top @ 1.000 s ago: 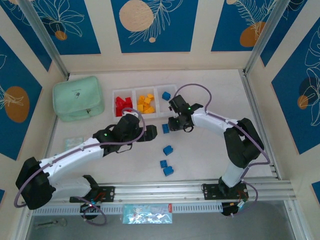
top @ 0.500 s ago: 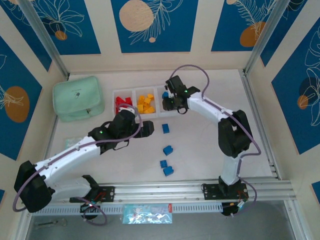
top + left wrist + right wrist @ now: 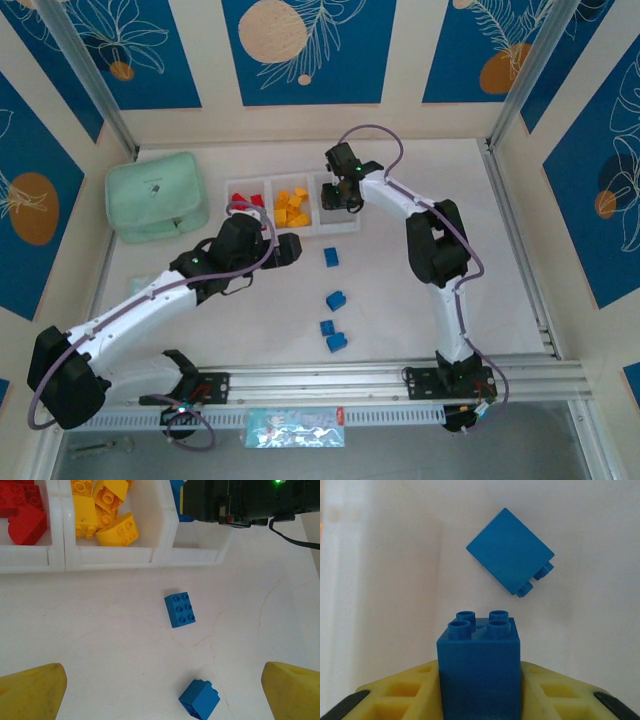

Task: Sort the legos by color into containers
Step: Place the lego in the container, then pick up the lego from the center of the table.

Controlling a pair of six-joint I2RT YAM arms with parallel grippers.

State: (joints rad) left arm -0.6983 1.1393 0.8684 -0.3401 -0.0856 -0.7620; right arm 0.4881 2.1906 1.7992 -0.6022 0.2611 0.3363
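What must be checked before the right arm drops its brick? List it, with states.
1. Blue brick between right jaws: ok.
2. It hangs over the right compartment: ok.
3. Colour matches; the brick lying there is blue: ok.
4. Drop height above the floor: cannot tell.
5. Left jaws open, holding nothing: ok.
6. Table cleared: not ok, four blue bricks lie loose.

mint green pouch, far left on white table | clear plastic bag, left, nearer than pouch | printed packet, near edge | blue leaf-patterned panels, far wall
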